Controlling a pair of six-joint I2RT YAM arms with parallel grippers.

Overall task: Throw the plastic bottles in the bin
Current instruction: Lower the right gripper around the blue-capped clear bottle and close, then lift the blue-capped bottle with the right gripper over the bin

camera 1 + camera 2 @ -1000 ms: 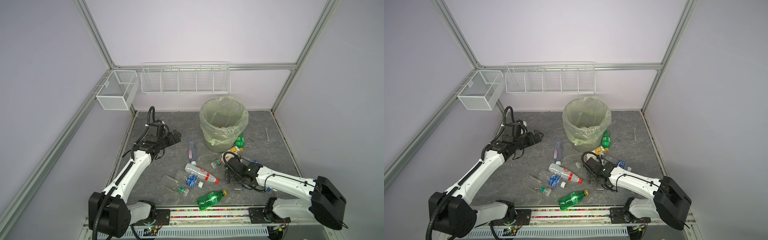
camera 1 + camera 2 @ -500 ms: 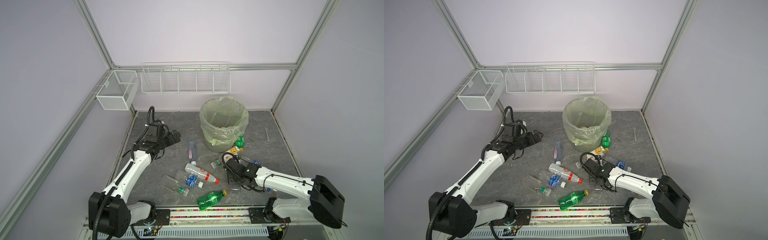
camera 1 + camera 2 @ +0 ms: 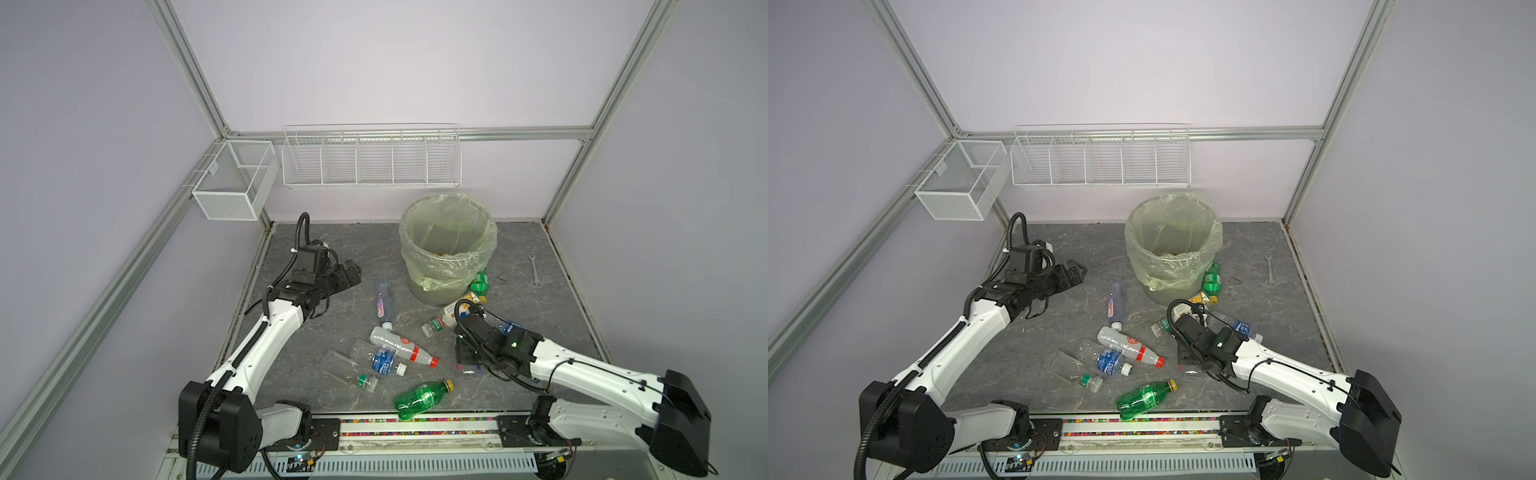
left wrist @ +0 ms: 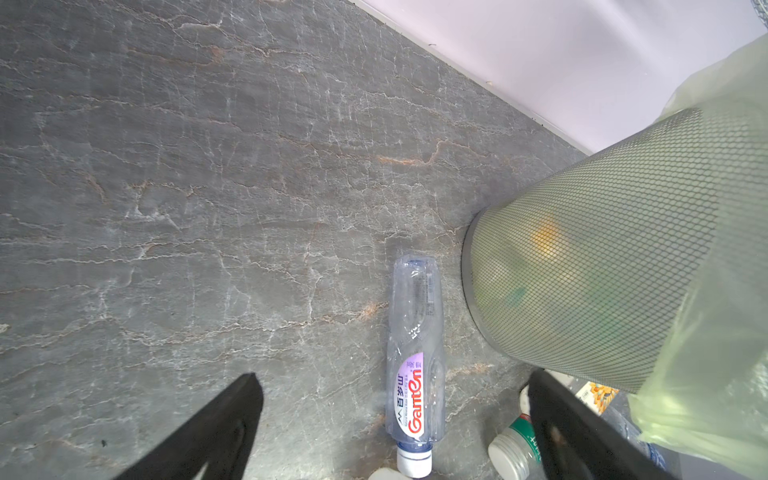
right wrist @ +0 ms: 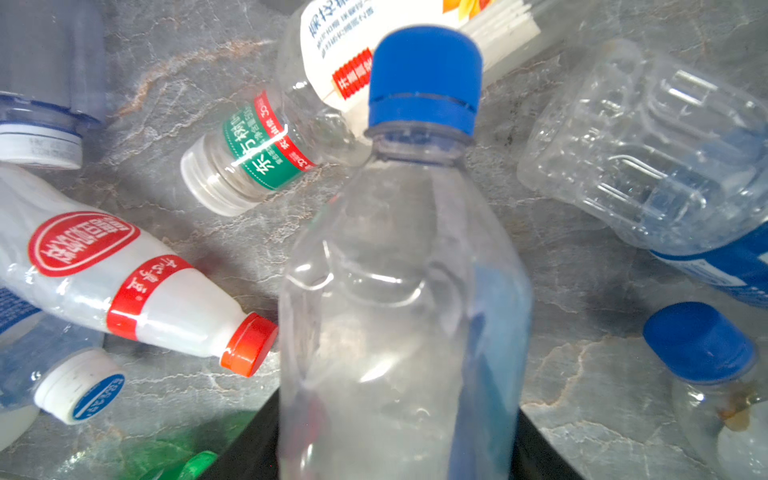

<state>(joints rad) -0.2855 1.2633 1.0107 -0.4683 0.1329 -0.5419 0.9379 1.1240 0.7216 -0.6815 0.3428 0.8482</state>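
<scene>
Several plastic bottles lie scattered on the grey table in front of the bin (image 3: 446, 249) (image 3: 1173, 245), which is lined with a pale green bag. My right gripper (image 3: 467, 359) (image 5: 397, 419) is shut on a clear bottle with a blue cap (image 5: 399, 291), low over the table among the others. Close by lie a white bottle with a red cap (image 3: 399, 345) (image 5: 124, 270) and a green bottle (image 3: 419, 399). My left gripper (image 3: 349, 276) (image 4: 395, 376) hangs open above the table, left of a clear purple-labelled bottle (image 3: 383, 301) (image 4: 413, 357) that lies beside the bin (image 4: 602, 270).
A second green bottle (image 3: 480, 284) leans at the bin's right foot. A small wrench (image 3: 534, 270) lies at the back right. Two white wire baskets (image 3: 370, 160) (image 3: 232, 187) hang on the back wall and left rail.
My right gripper has closed on the clear blue-capped bottle. The left arm has stayed where it was, still open.
</scene>
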